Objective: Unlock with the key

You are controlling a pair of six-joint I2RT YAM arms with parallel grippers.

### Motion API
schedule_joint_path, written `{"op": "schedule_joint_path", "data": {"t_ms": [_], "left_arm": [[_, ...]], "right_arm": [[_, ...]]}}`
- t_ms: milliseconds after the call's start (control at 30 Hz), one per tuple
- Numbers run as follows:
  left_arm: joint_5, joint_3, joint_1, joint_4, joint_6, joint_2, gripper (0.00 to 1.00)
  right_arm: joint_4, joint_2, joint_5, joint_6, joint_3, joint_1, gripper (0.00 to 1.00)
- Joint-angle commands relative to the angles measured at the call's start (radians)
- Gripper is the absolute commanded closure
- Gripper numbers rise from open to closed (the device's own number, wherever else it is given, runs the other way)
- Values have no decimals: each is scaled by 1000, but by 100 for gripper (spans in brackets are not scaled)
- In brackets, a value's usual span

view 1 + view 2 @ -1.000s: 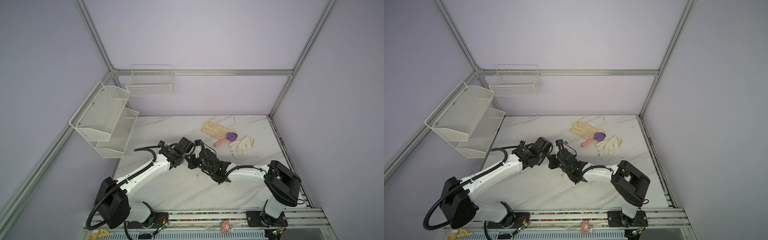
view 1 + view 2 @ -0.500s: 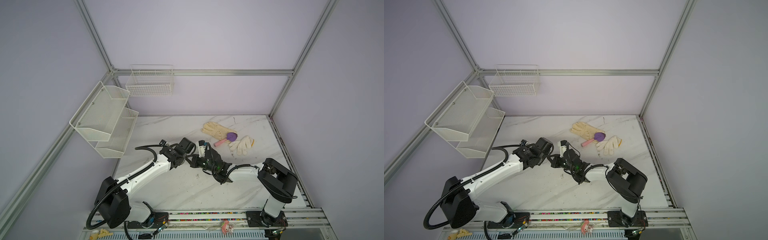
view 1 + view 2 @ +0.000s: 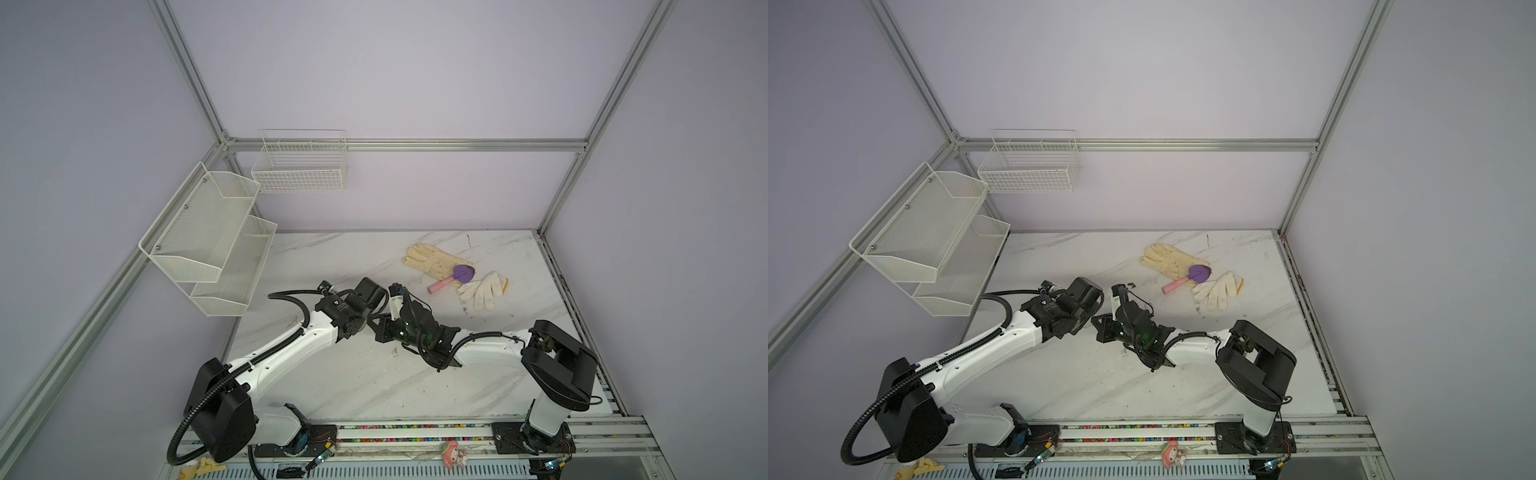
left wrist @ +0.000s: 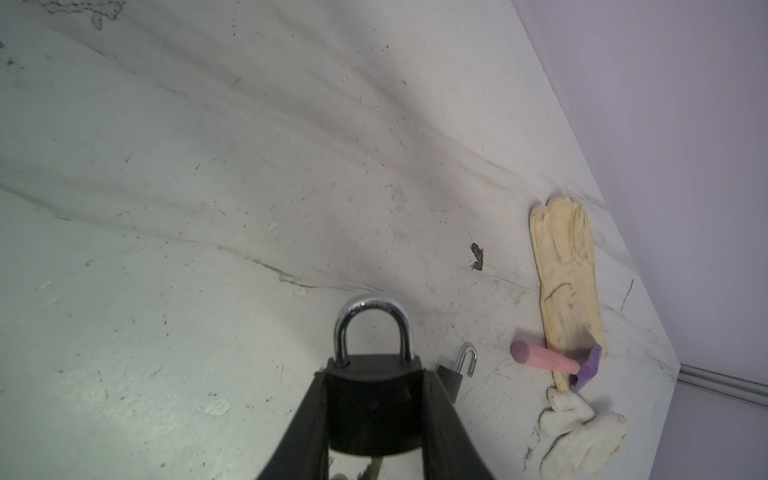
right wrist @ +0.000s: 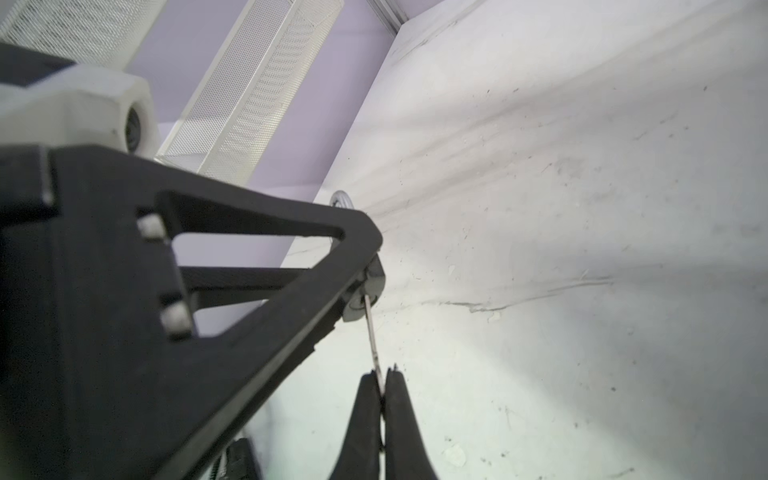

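Key [image 5: 372, 336], pinched in my right pincer [image 5: 384, 374], meets the base of the lock [image 4: 374, 399] that my left pincer [image 4: 376, 374] clamps, so I'd push straight in, then twist gently.

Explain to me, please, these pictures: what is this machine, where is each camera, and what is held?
A robot's left arm and right arm work over a marble table. Both top views look down from one overhead camera pair; the other two pictures come from a camera on each wrist. The left gripper clamps a black padlock, its shackle closed. The right gripper pinches a key whose tip meets the padlock's underside. On the table lie a small open padlock, a yellow glove, a white glove and a pink-handled trowel.
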Motion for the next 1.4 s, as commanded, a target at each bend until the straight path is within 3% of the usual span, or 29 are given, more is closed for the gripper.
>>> {"op": "schedule_joint_path", "data": {"t_ms": [0,300,600,1133,1367], "left_arm": [[186,-12,-20,-40,47,-44,100],[113,-20,-4,-109,13,-82,100],[84,24,-31,-109,0,-69,100],[112,28,-36,-77,15,-84,100],[112,57,-49,-65,21,-87,100]], "right_arm": [[-16,-80,-15,119,11,12,100],[-278,-158,102,128,1,73,100],[-261,-122,34,179,31,62,100],[-289,-92,110,146,73,43,100],[-417,-75,276,67,116,44,100]]}}
